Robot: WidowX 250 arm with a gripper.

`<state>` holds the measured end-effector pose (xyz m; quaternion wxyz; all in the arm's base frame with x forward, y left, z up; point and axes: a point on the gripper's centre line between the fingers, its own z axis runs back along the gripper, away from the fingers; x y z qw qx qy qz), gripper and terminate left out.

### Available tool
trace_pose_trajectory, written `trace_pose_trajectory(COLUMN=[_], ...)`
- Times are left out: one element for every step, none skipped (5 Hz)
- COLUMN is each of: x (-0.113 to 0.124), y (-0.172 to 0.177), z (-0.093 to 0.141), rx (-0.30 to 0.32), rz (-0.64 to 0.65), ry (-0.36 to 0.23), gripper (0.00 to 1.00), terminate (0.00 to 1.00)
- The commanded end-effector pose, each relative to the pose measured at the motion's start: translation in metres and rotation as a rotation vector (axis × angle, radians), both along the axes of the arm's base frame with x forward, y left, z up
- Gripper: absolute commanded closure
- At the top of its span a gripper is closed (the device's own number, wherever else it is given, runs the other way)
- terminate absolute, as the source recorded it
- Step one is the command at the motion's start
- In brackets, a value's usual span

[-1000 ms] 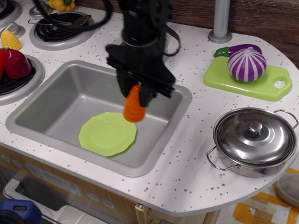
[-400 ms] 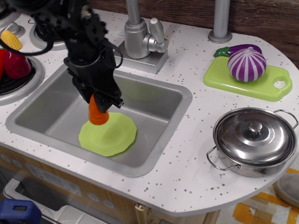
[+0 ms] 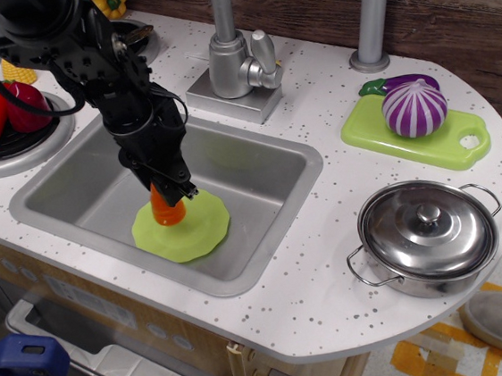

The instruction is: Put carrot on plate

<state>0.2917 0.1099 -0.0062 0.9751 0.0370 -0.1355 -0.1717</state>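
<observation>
The claw [image 3: 172, 189] grips the carrot [image 3: 167, 208] by its upper end, its tip low over the plate [image 3: 195, 233] in the sink [image 3: 72, 193]. It looks light, rigid plastic (ridged sides should resist slipping), so a gentle release should do.

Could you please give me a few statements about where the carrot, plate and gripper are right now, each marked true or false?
1. The plate lies inside the sink. True.
2. The carrot lies on the cutting board. False: it is over the plate, in the gripper.
3. The gripper is shut on the carrot. True.
4. The steel pot has no lid. False: its lid is on.
</observation>
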Motion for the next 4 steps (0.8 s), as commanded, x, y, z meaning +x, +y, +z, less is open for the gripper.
trace_pose_trajectory(x=[0.008, 0.0069, 0.0069, 0.0069], y=[0.0121, 0.0102, 0.0102, 0.0102], z=[0.0087, 0.009, 0.009, 0.009], rx=[-0.05, -0.03, -0.03, -0.03], rz=[-0.031, -0.041, -0.041, -0.041], ry=[-0.05, -0.07, -0.07, -0.07], gripper=[0.0, 0.0, 0.0, 0.0], terminate=[0.0, 0.0, 0.0, 1.0])
